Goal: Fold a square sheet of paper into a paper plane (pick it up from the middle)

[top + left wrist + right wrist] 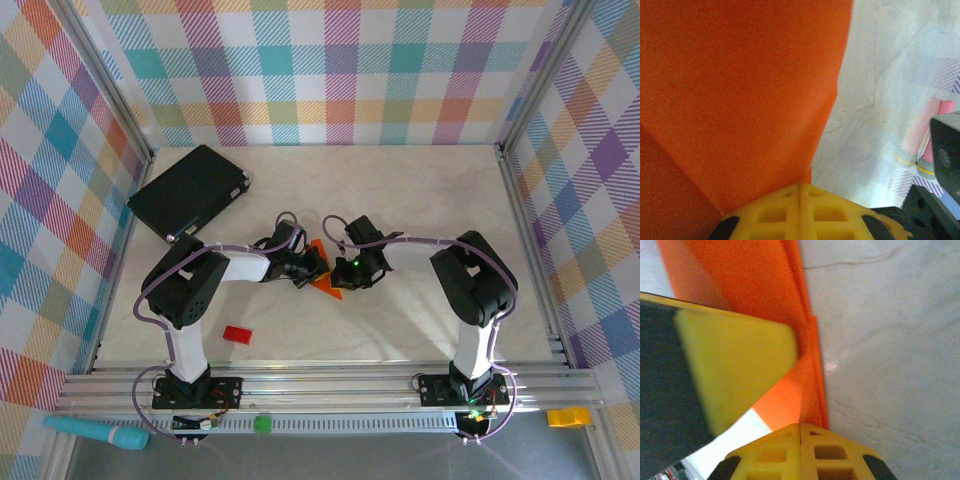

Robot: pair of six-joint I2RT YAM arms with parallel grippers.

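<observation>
The square sheet of paper (325, 283) is bright orange and folded, with angled edges, held just above the table's middle between both arms. My left gripper (308, 266) pinches it from the left. In the left wrist view the yellow fingers of the left gripper (800, 186) are pressed together with the paper (740, 100) rising out of their seam. My right gripper (343, 270) pinches it from the right. Its fingers (840, 450) are closed on a layered folded edge of the paper (812, 370), and the left gripper's yellow finger (730, 365) lies against the paper close by.
A black flat case (190, 192) lies at the back left. A small red block (236, 334) sits near the front left, by the left arm's base. Checked walls and metal rails (530, 250) close in the pale table.
</observation>
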